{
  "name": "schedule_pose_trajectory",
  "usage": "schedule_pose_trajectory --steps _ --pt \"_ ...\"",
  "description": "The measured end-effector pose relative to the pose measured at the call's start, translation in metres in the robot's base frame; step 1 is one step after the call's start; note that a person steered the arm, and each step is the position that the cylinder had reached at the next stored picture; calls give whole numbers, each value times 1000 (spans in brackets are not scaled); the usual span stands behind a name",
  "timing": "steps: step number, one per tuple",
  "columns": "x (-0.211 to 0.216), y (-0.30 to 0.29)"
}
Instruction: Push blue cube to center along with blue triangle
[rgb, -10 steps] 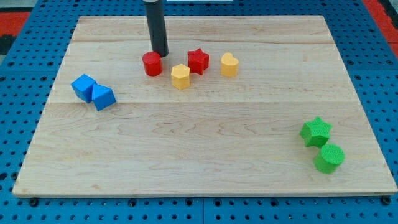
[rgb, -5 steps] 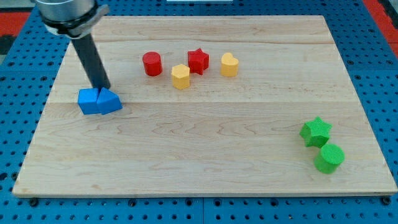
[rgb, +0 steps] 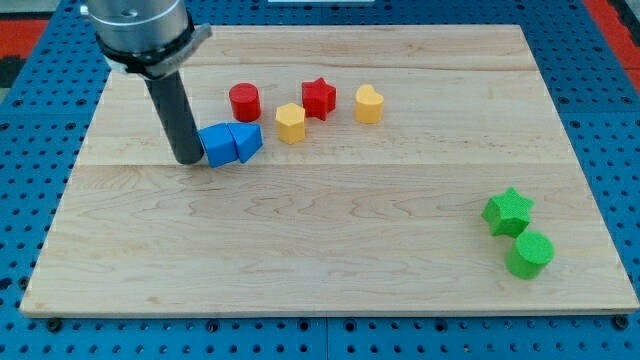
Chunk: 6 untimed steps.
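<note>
The blue cube (rgb: 217, 146) and the blue triangle (rgb: 246, 141) sit side by side and touching, left of the board's middle, the triangle on the right. My tip (rgb: 188, 159) rests on the board against the cube's left side. The dark rod rises from it towards the view's top left.
A red cylinder (rgb: 244, 102), a yellow block (rgb: 290, 123), a red star (rgb: 318, 97) and a second yellow block (rgb: 368, 103) lie in a row just above and right of the blue pair. A green star (rgb: 508, 211) and a green cylinder (rgb: 529, 253) sit at the lower right of the wooden board (rgb: 330, 260).
My tip went from beside the red cylinder to the left edge, then to the left of the blue pair. The cube and triangle have slid right, towards the yellow block.
</note>
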<state>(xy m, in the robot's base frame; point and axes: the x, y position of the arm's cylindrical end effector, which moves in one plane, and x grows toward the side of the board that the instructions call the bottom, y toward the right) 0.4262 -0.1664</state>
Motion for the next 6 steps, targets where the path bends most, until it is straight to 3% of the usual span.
schedule_pose_trajectory --steps 2,4,6 --pt "-17 16" --pt "10 119" --pt "56 133"
